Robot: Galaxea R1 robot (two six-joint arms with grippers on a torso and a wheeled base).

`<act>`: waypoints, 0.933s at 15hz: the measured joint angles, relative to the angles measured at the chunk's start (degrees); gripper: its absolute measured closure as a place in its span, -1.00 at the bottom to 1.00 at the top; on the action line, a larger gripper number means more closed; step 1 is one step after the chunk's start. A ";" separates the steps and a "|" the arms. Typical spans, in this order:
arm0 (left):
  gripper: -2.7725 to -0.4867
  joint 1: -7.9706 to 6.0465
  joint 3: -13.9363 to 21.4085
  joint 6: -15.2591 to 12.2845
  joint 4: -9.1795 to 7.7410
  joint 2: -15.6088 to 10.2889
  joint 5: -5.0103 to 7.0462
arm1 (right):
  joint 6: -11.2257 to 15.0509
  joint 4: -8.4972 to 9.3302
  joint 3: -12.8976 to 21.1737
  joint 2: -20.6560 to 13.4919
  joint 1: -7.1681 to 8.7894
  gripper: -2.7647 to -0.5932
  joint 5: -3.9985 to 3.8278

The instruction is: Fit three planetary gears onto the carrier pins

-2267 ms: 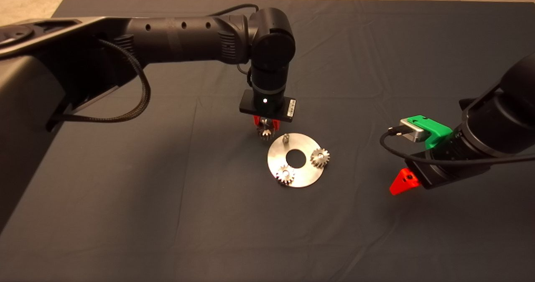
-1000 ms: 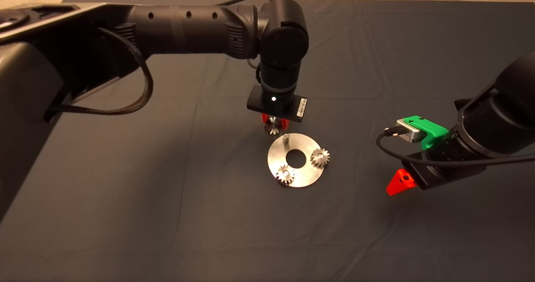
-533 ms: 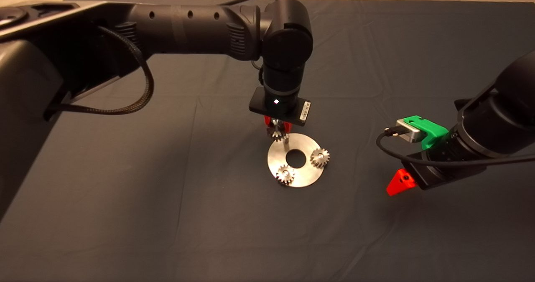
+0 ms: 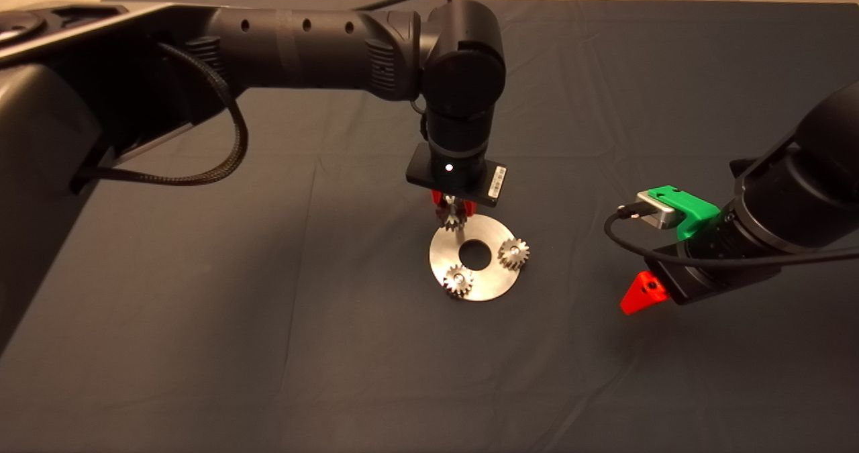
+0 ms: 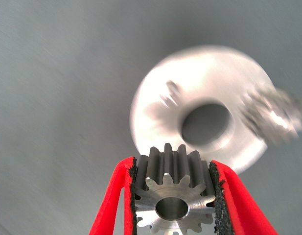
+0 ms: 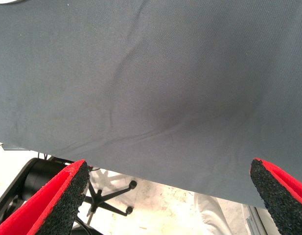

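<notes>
The silver carrier disc (image 4: pixel 439 248) lies mid-mat with a large centre hole. Two planetary gears sit on its pins, one at the right (image 4: pixel 513 253) and one at the front (image 4: pixel 458 282). My left gripper (image 4: pixel 454 213) is shut on the third gear (image 4: pixel 453 221), held over the disc's far rim, with the third pin showing just below it in the head view. In the left wrist view the gear (image 5: pixel 174 196) sits between the red fingers (image 5: pixel 114 200), with the disc (image 5: pixel 155 110), a bare pin (image 5: pixel 171 92) and a mounted gear (image 5: pixel 272 115) beyond. My right gripper (image 6: pixel 170 196) is open, parked at the mat's right.
The dark mat (image 4: pixel 201 305) has creases and open cloth all around the disc. The right wrist view looks past the mat's edge at the floor, where a chair base (image 6: pixel 109 196) shows.
My left gripper has carried the gear to the right, from beside the disc's far left rim to over the disc at the bare pin. The right arm has barely moved.
</notes>
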 joint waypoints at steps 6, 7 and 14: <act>0.79 0.00 7.15 -3.31 -0.18 0.16 1.66 | 0.00 0.00 0.00 0.00 0.00 -0.72 0.00; 0.79 0.00 7.10 -3.41 -0.16 0.16 1.73 | 0.02 0.00 0.00 0.00 0.00 -0.72 0.00; 0.79 -0.30 -6.68 -3.00 0.01 -0.09 1.94 | 0.02 0.00 -0.01 0.00 -0.02 -0.72 -0.05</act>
